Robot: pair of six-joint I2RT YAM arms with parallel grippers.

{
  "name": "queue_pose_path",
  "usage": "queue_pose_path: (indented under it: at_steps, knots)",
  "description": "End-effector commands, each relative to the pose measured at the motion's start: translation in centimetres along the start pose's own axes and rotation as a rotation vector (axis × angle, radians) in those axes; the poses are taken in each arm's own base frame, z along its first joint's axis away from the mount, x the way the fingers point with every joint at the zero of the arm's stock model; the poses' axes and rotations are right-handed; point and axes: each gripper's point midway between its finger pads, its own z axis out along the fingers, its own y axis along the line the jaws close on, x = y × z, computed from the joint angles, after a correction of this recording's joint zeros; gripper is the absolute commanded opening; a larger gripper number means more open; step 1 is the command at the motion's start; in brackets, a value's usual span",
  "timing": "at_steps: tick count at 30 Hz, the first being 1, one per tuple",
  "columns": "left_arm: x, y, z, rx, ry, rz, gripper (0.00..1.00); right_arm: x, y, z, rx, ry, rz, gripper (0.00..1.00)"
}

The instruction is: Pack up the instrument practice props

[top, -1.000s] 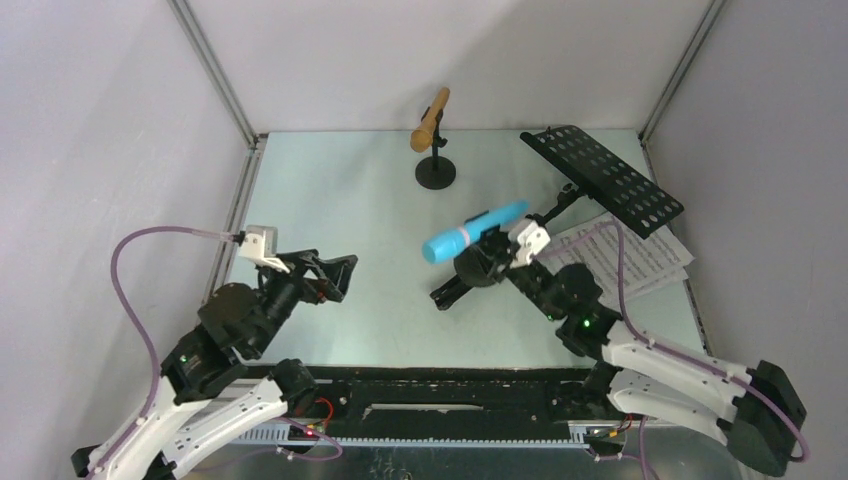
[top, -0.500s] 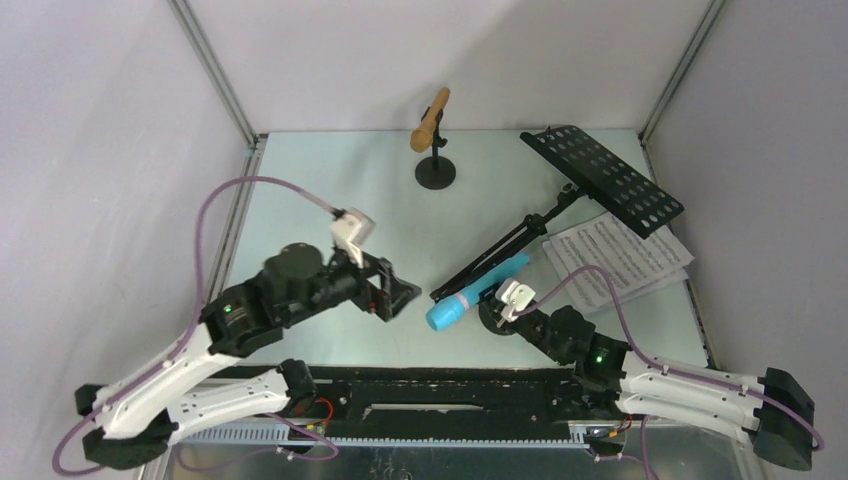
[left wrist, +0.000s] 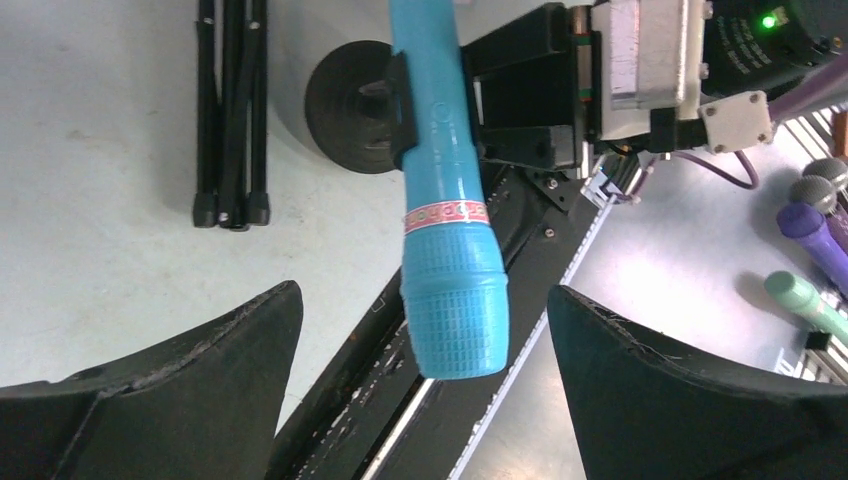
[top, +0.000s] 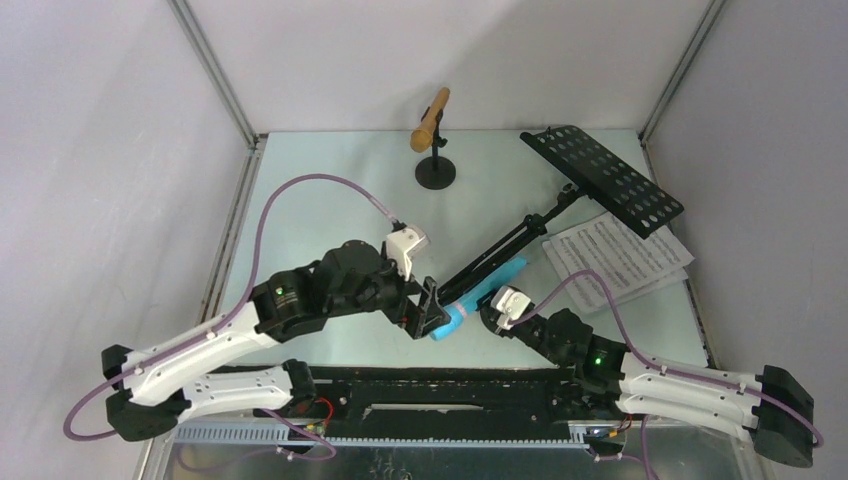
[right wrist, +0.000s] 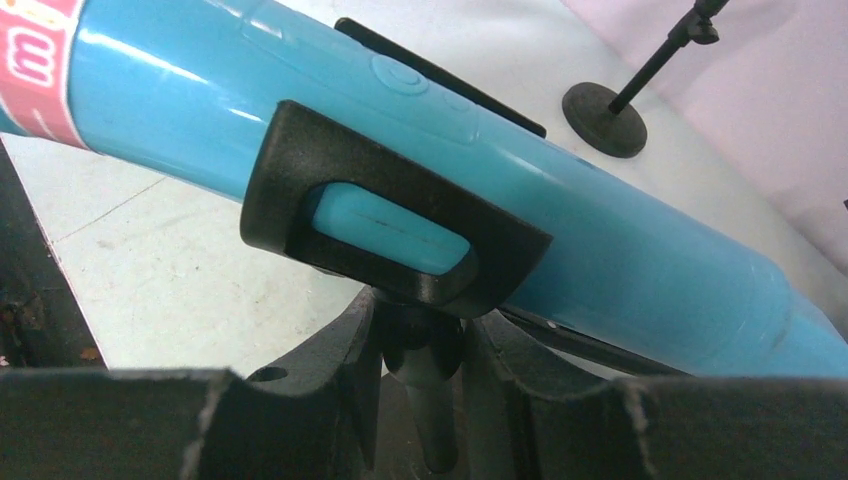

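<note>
The light-blue microphone point(top: 490, 285) sits in a black clip holder point(right wrist: 390, 220) near the table's front edge. My right gripper point(top: 497, 312) is shut on the holder's stem point(right wrist: 425, 375) just under the clip. My left gripper point(top: 432, 312) is open, its jaws standing on either side of the microphone's mesh head point(left wrist: 455, 310) without touching it. The tan microphone point(top: 431, 118) stands in the other holder point(top: 436, 172) at the back. The black music rack point(top: 605, 178) lies tipped at the right, its folded tripod legs point(top: 500, 250) pointing to the middle. White sheet-music pages point(top: 620, 260) lie beside it.
The black rail point(top: 450, 385) runs along the near edge, right under the microphone's head. Purple point(left wrist: 820, 230) and green point(left wrist: 805, 300) microphones lie below, beyond the table edge. Grey walls and metal posts point(top: 215, 75) enclose the table.
My left arm has swung right and its open jaws now flank the blue microphone's head. My right gripper has brought the microphone and holder from mid-table to the near edge.
</note>
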Motion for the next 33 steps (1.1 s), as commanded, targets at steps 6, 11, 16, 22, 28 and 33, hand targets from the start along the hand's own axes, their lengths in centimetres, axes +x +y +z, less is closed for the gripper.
queue_pose_path:
  at_steps: [6,11,16,22,28,33]
  knots:
    - [-1.1,-4.2,2.1,0.157,-0.023,0.033,0.98,-4.3,-1.1,0.0,0.042,-0.156,0.031,0.0]
    - [-0.1,-4.0,3.4,0.151,0.011,0.041,0.96,-4.3,-0.7,0.0,0.027,-0.165,0.049,0.0]
    - [1.1,-3.7,5.1,0.142,0.056,0.046,0.92,-4.3,-0.6,0.0,0.019,-0.166,0.055,0.0]
    - [2.7,-4.0,6.8,0.161,0.131,0.039,0.79,-4.2,-0.9,-0.1,0.035,-0.161,0.055,0.0]
    - [4.0,-4.1,7.4,0.182,0.174,0.037,0.52,-4.3,-1.3,-0.2,0.056,-0.163,0.059,0.0]
    - [4.2,-3.7,6.8,0.18,0.159,0.062,0.22,-3.9,-2.2,-0.3,0.106,-0.145,0.064,0.0]
